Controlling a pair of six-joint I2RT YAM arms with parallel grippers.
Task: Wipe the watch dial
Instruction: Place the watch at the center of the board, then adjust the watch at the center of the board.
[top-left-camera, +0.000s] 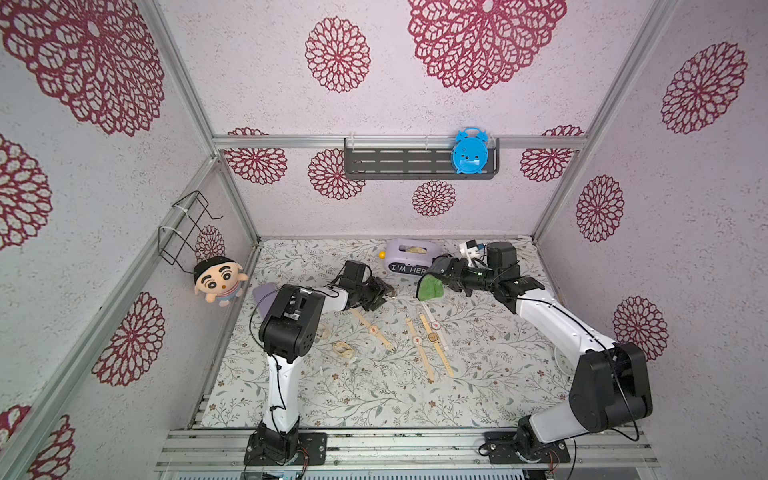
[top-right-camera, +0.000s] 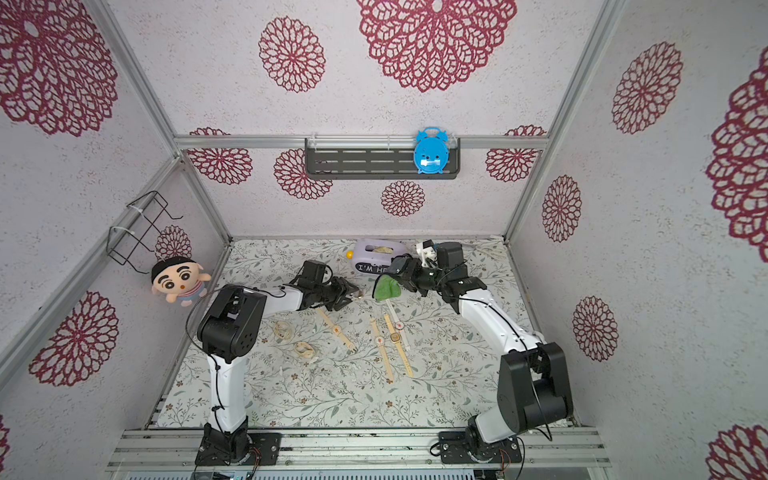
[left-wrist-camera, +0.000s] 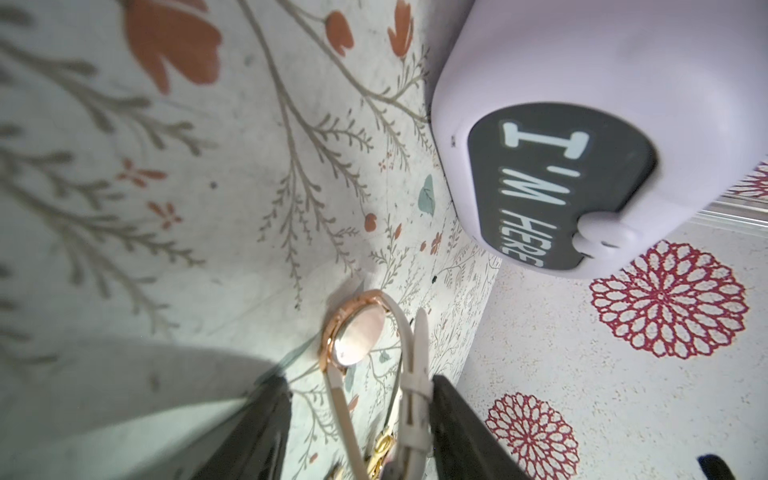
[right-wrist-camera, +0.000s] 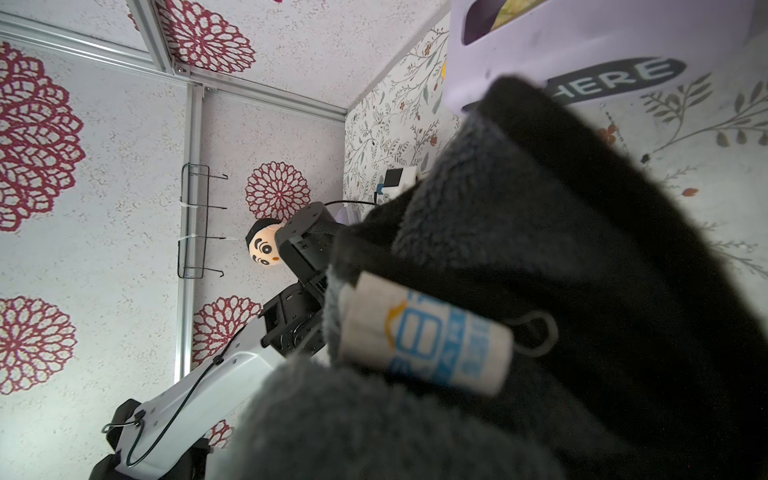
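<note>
Two risks: left claw (left-wrist-camera: 359, 384) spread, watch (left-wrist-camera: 353, 332) loose btwn jaws, may topple; right claw (top-left-camera: 435, 275) clenched on cloth (top-left-camera: 430, 289), could shove watch away w/ wipe.

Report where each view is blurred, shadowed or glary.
Left wrist view: the near floral mat is out of focus, a broad shadow falls beside the watch, whose dial shows a pale sheen. Right wrist view: the dark cloth fills much of the frame, its label soft. Both top views: even light, no hard shadows.
</note>
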